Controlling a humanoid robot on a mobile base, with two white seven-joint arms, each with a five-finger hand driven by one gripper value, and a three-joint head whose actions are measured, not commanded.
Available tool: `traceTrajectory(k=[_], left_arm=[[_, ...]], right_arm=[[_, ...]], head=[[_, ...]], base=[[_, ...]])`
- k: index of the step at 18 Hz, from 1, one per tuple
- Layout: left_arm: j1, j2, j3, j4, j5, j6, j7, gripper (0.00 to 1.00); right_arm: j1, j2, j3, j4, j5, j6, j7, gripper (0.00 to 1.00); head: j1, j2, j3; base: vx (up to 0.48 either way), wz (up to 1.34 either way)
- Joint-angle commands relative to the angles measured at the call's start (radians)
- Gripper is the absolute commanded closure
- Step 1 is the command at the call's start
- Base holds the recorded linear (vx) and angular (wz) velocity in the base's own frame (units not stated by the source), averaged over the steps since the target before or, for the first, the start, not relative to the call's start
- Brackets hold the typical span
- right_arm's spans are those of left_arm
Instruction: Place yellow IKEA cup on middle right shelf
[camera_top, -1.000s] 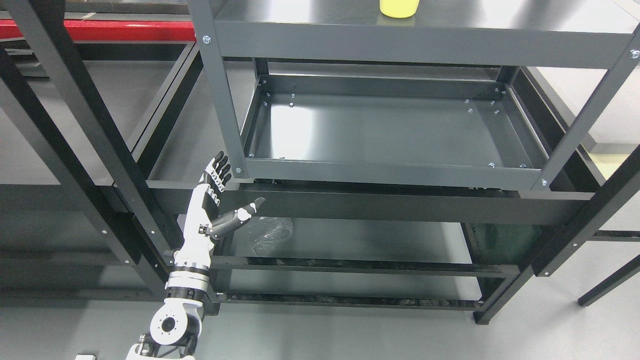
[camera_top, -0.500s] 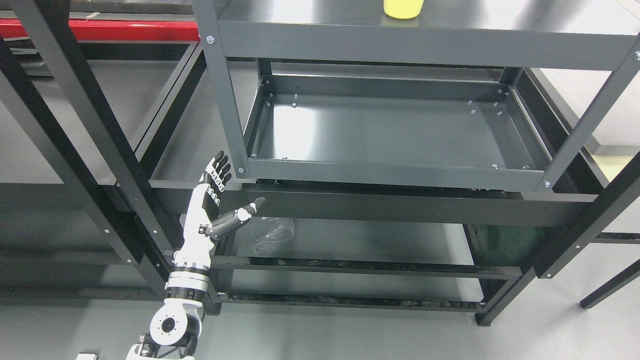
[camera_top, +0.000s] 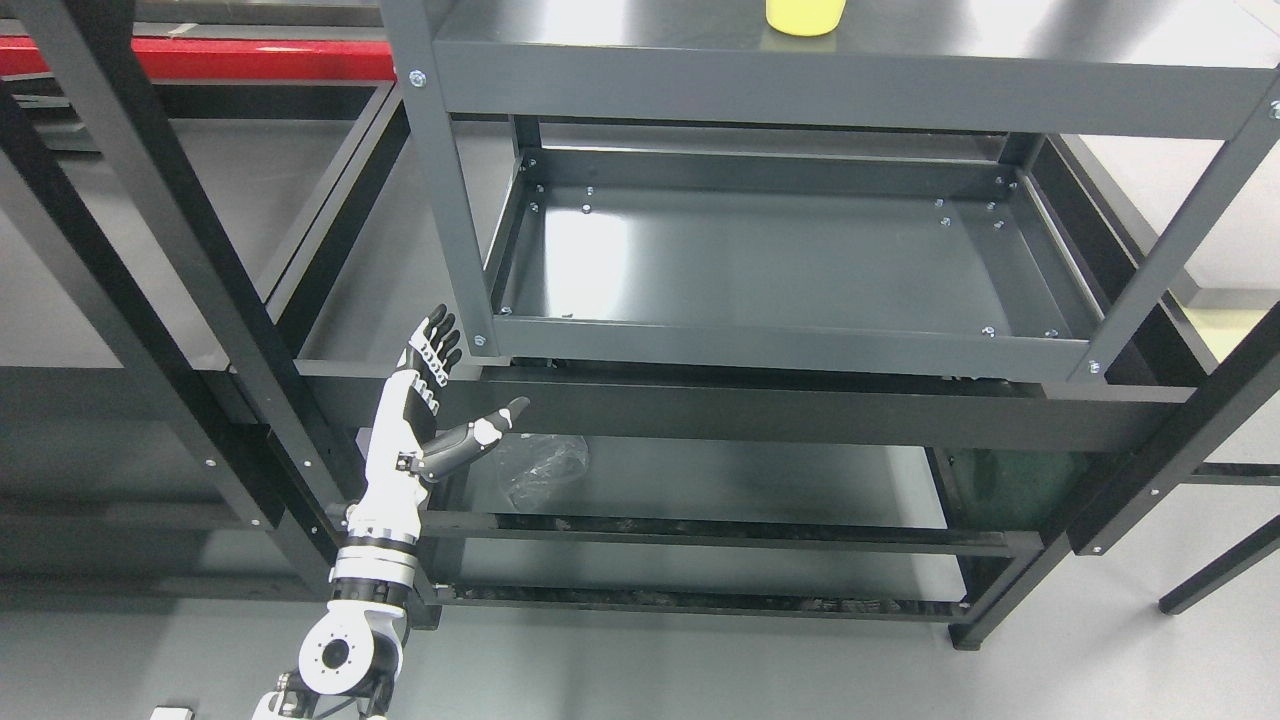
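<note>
Right now your left hand (camera_top: 425, 400) is up at the front-left corner of the grey rack (camera_top: 830, 95), palm flat, fingers (camera_top: 437, 338) straight and together, thumb stuck out to the side, holding nothing. Fingertips sit just beside the rack's front-left post, near the lip of the middle tray (camera_top: 780, 350), but you can't tell if they touch it. Wrist and forearm come up from the bottom edge, below that same corner. Behind the thumb, on the low shelf under the rack, you've got a crumpled clear plastic bag (camera_top: 540, 465). The yellow cup (camera_top: 805, 15) is well away from the hand: it stands on the rack's top shelf, near the front edge, a bit right of centre, w/ its upper part cut off by the frame edge. Black frame beams (camera_top: 180, 250) cross diagonally to the left of the rack, and a red bar (camera_top: 200, 60) runs behind them at the rack's upper left. Right arm doesn't show.
</note>
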Motion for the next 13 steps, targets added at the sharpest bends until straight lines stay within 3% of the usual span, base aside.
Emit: traceTrajectory(k=[1,7,13], left_arm=[[0.003,0.017,-0.039,-0.002,0.000,-0.001,0.001,0.01],[0.003,0.017,-0.173,-0.007,0.000,-0.039,0.000,0.01],[-0.020,0.017,-0.192,-0.002,0.000,-0.035,0.000,0.01]], right_arm=[[0.014,-0.017,0.017,0.000,-0.025,0.000,0.001,0.01],[0.014,-0.017,0.017,0.000,-0.025,0.000,0.001,0.01],[0.014,-0.017,0.017,0.000,-0.025,0.000,0.001,0.01]], head=[[0.0000,0.000,0.000],[0.0000,0.000,0.000],[0.0000,0.000,0.000]], base=[[0.009,-0.04],[0.034,-0.01],[0.023,0.00]])
